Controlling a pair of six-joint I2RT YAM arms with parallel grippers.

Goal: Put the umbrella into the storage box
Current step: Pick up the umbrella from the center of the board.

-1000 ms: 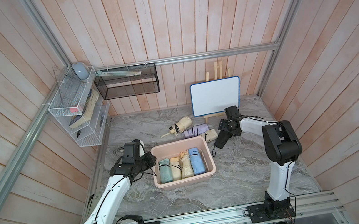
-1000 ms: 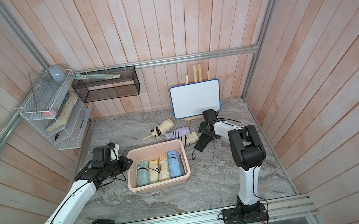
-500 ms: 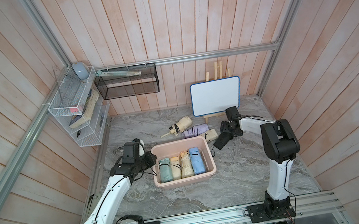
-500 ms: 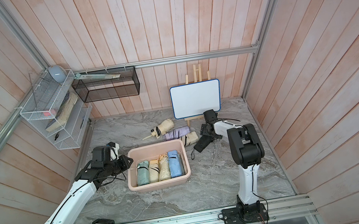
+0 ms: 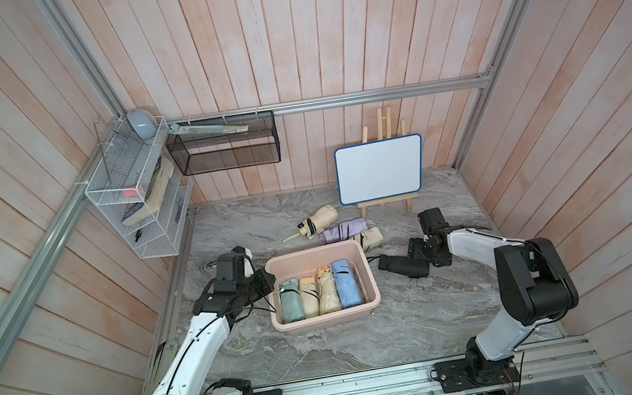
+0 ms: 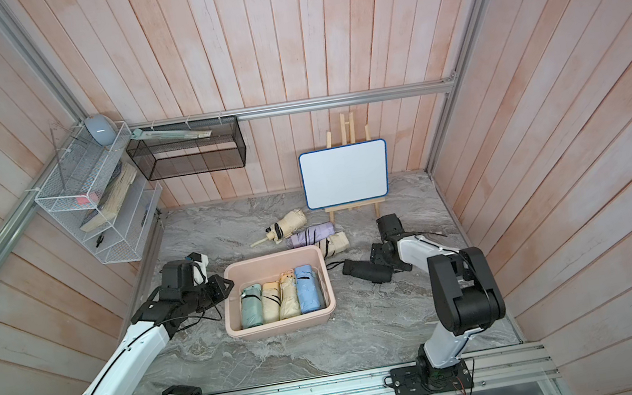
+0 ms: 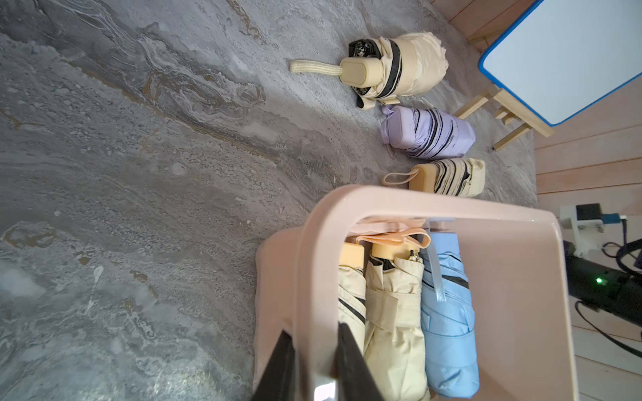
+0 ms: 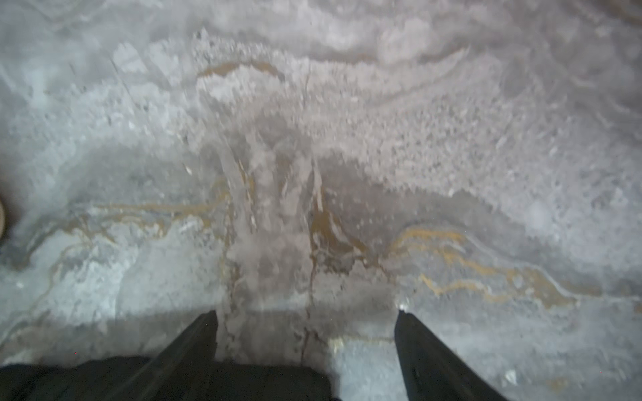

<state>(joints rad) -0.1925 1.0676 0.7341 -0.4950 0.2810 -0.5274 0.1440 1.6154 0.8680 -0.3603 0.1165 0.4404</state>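
Note:
The pale pink storage box (image 5: 313, 252) (image 6: 272, 260) stands mid-table with several folded umbrellas side by side in it. My left gripper (image 5: 269, 278) (image 7: 314, 328) is shut on the box's left rim (image 7: 417, 203), one finger inside and one outside. A black folded umbrella (image 5: 401, 266) (image 6: 366, 271) lies on the table right of the box. My right gripper (image 5: 414, 250) (image 8: 305, 312) hangs low over its right end. The jaws stand wide apart, and the black umbrella (image 8: 243, 382) lies against one finger only. Three more umbrellas lie behind the box: cream (image 5: 319, 221), purple (image 5: 344, 230), cream striped (image 5: 370, 238).
A whiteboard on a small wooden easel (image 5: 380, 170) stands at the back right. A white wire shelf rack (image 5: 138, 202) and a black mesh basket (image 5: 225, 148) hang on the walls at the back left. Wooden walls close in three sides of the marble table.
The right gripper has shifted slightly toward the front over the black umbrella, and its jaws have narrowed a little. The left arm and the box have not moved.

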